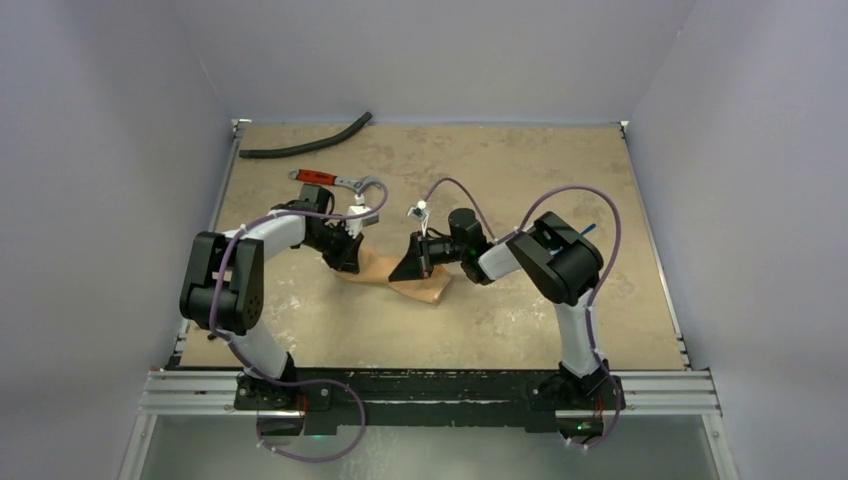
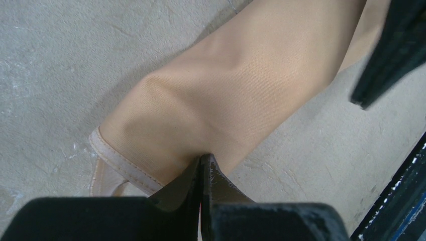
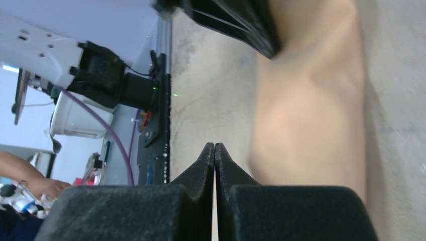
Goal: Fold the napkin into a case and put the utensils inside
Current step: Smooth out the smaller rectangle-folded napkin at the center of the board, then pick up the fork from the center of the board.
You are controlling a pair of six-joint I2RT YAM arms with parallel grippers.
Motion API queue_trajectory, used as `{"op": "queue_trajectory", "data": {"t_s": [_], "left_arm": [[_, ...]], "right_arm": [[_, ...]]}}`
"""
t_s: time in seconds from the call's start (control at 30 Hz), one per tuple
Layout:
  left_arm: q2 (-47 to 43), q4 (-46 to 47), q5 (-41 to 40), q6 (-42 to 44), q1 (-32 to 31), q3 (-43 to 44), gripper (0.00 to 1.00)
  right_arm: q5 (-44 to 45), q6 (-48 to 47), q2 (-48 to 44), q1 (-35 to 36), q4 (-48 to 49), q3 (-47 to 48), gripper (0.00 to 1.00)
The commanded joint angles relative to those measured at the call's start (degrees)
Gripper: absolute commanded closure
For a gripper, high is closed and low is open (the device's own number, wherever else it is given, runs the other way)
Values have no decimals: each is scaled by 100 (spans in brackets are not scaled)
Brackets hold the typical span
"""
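The peach-orange napkin [image 1: 400, 278] lies on the table folded into a long narrow strip, the case shape, between my two grippers. My left gripper [image 1: 347, 258] is shut, and its tips [image 2: 203, 156] press on the strip's long edge near a hemmed end [image 2: 118, 163]. My right gripper [image 1: 410, 266] is shut and empty, with its tips [image 3: 214, 144] over bare table just beside the napkin [image 3: 306, 115]. The blue fork [image 1: 585, 230] shows as a thin line behind the right arm. The purple spoon is out of view.
A red-handled wrench [image 1: 325, 178] lies just beyond the left arm. A curved black hose [image 1: 305, 147] lies at the far left edge of the table [image 1: 520, 170]. Grey walls close in three sides.
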Motion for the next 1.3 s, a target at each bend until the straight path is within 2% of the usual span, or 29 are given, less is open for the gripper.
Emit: {"op": "queue_trajectory", "data": {"t_s": [0.0, 0.2, 0.33, 0.37, 0.4, 0.43, 0.53, 0.6, 0.67, 0.73, 0.8, 0.87, 0.93, 0.97, 1.0, 1.03, 1.07, 1.1, 1.17, 1.27], "left_arm": [[-112, 212, -294, 124, 46, -119, 100], [-156, 217, -422, 132, 64, -152, 100], [-228, 117, -367, 85, 63, -98, 100], [-287, 86, -349, 51, 64, -77, 96], [-371, 70, -338, -14, 59, -68, 83], [-473, 61, -323, -88, 62, -57, 75], [-763, -171, -193, -255, 69, 85, 56], [-888, -410, -61, -325, 68, 274, 35], [-1004, -641, 103, -402, 73, 452, 19], [-1119, -914, 275, -441, 73, 656, 13], [-1310, -1174, 393, -440, 73, 790, 10], [-1557, -1340, 435, -405, 73, 870, 9], [-1820, -1446, 405, -365, 73, 984, 8], [-1944, -1467, 336, -358, 73, 1062, 7], [-2050, -1463, 276, -370, 80, 1153, 6], [-2133, -1468, 146, -364, 80, 1271, 5], [-2211, -1470, -16, -379, 78, 1391, 4], [-2269, -1487, -148, -353, 101, 1522, 4], [-2339, -1407, -352, -351, 187, 1678, 3], [-2421, -1029, -865, -614, 211, 1690, 2]], "right_arm": [[365, 9, 294, -41, 70, 90, 100], [606, -285, 224, -30, -344, 77, 100], [681, -667, -105, 26, -1001, 233, 100], [697, -753, -230, 48, -1157, 268, 100], [738, -847, -395, 74, -1336, 310, 100], [762, -981, -556, 100, -1583, 384, 99], [993, -1391, -1095, 145, -2408, 583, 89], [1191, -1703, -1472, 153, -3009, 700, 86], [1307, -1915, -1743, 151, -3632, 792, 85], [1735, -2099, -2011, 131, -4173, 852, 85], [2532, -2289, -2318, 119, -4946, 957, 86], [3684, -2379, -2721, 105, -5480, 943, 87], [4965, -2077, -3353, 19, -5669, 677, 88], [5501, -1740, -3692, -106, -5670, 442, 85], [6066, -1381, -4074, -313, -5706, 204, 73], [6164, -1061, -4424, -613, -5680, -93, 51], [6187, -829, -4735, -903, -5635, -346, 17], [6136, -700, -4959, -1207, -5644, -559, 3], [5874, -772, -5065, -1704, -5822, -696, 1], [6116, -639, -4936, -2133, -6486, -529, 1]]}}
